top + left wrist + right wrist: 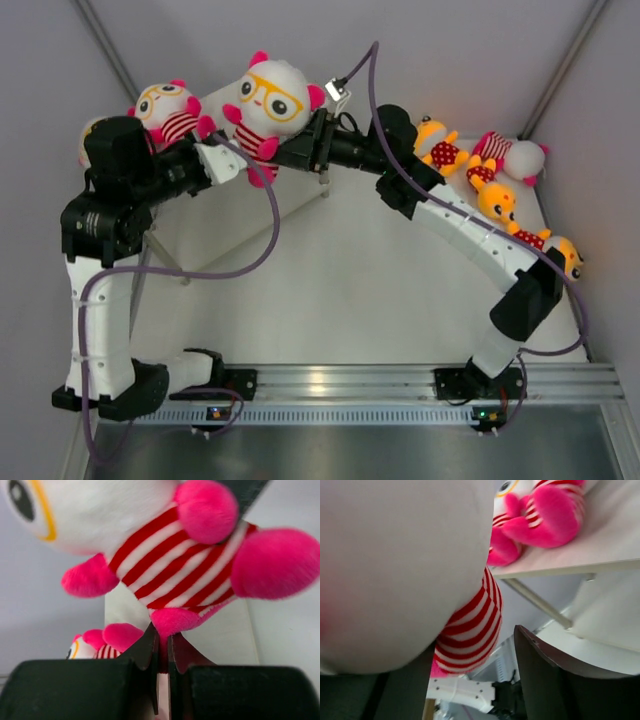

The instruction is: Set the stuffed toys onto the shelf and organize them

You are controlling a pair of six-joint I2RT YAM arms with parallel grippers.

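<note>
A bespectacled doll, clenched by a foot in the left pincer, is to be lowered onto the shelf; the right pincer is opening.

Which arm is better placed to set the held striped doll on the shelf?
Left, probably. The left pincer is shut on a pink leg of the striped doll, over the shelf board. The right pincer is opening; the doll's head fills its view.

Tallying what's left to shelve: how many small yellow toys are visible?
3, in a row on the right: far yellow toy, middle yellow toy, near yellow toy. More may be hidden.
</note>
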